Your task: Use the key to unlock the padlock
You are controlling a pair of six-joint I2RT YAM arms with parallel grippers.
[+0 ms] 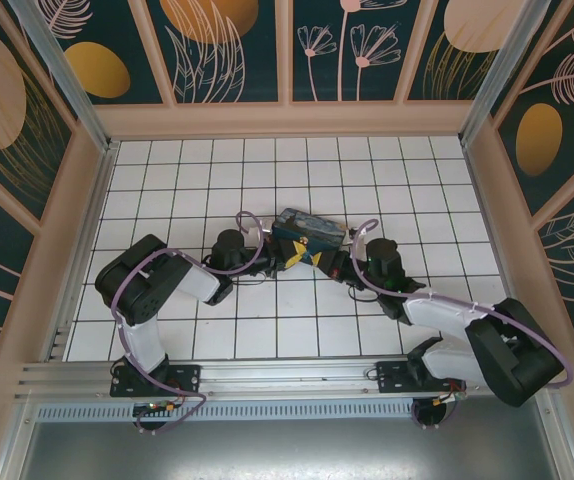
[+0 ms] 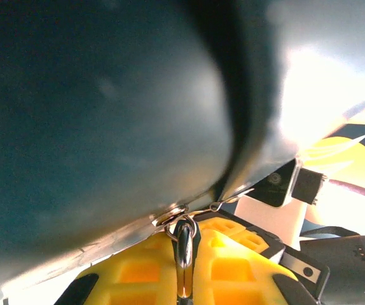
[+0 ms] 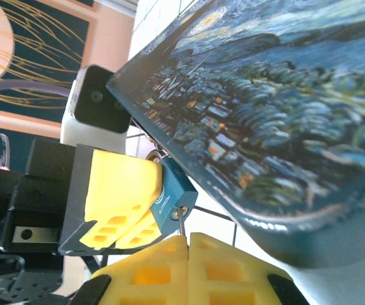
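Note:
The small teal padlock (image 3: 173,196) hangs from the hasp at the front edge of the painted tin box (image 3: 278,108). My left gripper (image 2: 184,236) is shut on the padlock (image 2: 184,264), its yellow fingers (image 3: 120,184) clamping the shackle from the left. The shackle passes through a metal ring (image 2: 177,219) on the tin. My right gripper (image 3: 187,240) is shut on the key (image 3: 181,222). The key's thin shaft runs up from between the yellow pads, and its tip is at the keyhole in the padlock's bottom face. From above, both grippers (image 1: 289,258) (image 1: 315,257) meet just in front of the tin (image 1: 309,230).
The tin box lies on the white tiled floor (image 1: 267,170) between the two arms. Patterned walls (image 1: 287,50) enclose the floor at the back and sides. Purple cables (image 1: 252,240) loop off both wrists. A metal rail (image 1: 267,375) runs along the near edge.

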